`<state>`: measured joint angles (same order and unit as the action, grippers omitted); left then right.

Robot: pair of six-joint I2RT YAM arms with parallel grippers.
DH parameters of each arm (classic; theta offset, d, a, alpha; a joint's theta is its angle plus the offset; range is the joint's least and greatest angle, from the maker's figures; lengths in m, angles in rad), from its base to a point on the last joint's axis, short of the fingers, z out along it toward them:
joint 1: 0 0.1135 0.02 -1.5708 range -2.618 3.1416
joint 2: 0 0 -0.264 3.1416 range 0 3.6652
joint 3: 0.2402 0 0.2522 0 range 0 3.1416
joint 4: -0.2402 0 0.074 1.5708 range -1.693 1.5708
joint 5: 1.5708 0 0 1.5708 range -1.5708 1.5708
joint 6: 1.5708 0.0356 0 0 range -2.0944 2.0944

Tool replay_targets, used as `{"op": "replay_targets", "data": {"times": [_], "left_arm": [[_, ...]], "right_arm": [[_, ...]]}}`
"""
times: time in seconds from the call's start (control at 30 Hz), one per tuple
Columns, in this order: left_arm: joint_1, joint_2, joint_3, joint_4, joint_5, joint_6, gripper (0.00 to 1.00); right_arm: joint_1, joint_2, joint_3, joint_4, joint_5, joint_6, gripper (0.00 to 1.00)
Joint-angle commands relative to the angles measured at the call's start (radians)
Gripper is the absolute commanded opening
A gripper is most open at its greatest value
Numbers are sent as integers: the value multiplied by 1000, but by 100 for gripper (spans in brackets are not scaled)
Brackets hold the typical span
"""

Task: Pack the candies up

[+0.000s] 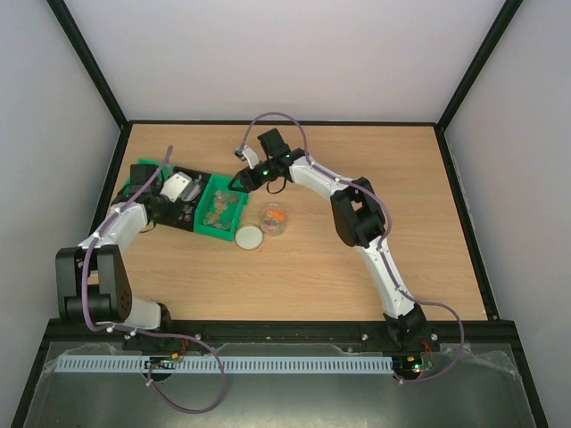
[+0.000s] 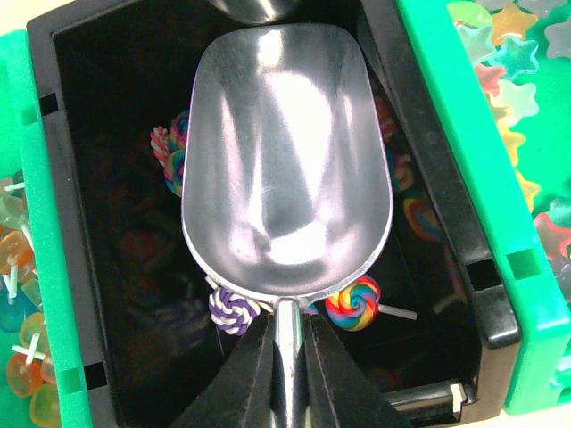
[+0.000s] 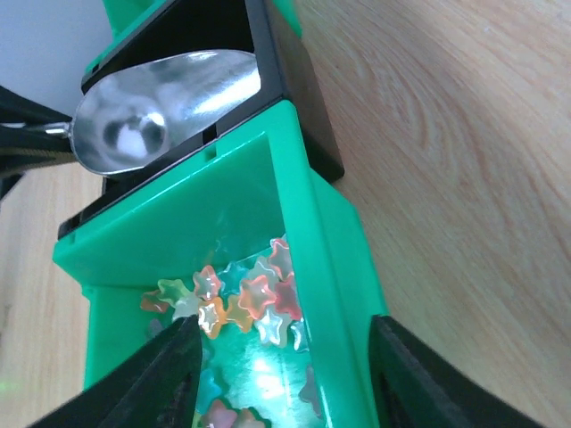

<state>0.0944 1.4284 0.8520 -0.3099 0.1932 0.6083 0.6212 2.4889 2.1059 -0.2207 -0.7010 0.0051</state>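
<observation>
Star-shaped candies (image 3: 254, 299) of mixed colours lie in a green bin (image 3: 330, 232). My right gripper (image 3: 284, 328) is open and straddles this bin's right wall, one finger inside among the stars and the other outside. In the top view it (image 1: 239, 183) hangs over the bin's far end (image 1: 223, 207). My left gripper (image 2: 285, 316) is shut on the handle of a shiny metal scoop (image 2: 285, 160). The empty scoop hovers in a black bin (image 2: 67, 223) above swirl lollipop candies (image 2: 352, 303).
A small clear jar (image 1: 273, 217) holding a few orange candies stands on the table right of the green bin. Its round whitish lid (image 1: 249, 236) lies beside it. Another green bin (image 2: 36, 223) with pale candies sits left of the black one.
</observation>
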Motion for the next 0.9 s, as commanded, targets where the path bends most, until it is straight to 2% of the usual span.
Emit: {"op": "replay_targets", "data": {"times": [0.0,0.2,0.33,0.63,0.87], "left_arm": [[-36,20,32,45,66,-15,2],[-70,28,40,48,75,-48,2],[-64,24,98,-53,63,-34,2],[-11,18,293,-527,-20,130,2],[-4,64,442,-812,-116,175,2]], "right_arm": [[-3,-65,-63,-57,1,-46,46],[-3,-171,-208,-35,72,-66,40],[-3,-226,-281,-11,124,-27,35],[0,-266,-364,41,180,20,28],[16,-298,-415,74,242,7,23]]}}
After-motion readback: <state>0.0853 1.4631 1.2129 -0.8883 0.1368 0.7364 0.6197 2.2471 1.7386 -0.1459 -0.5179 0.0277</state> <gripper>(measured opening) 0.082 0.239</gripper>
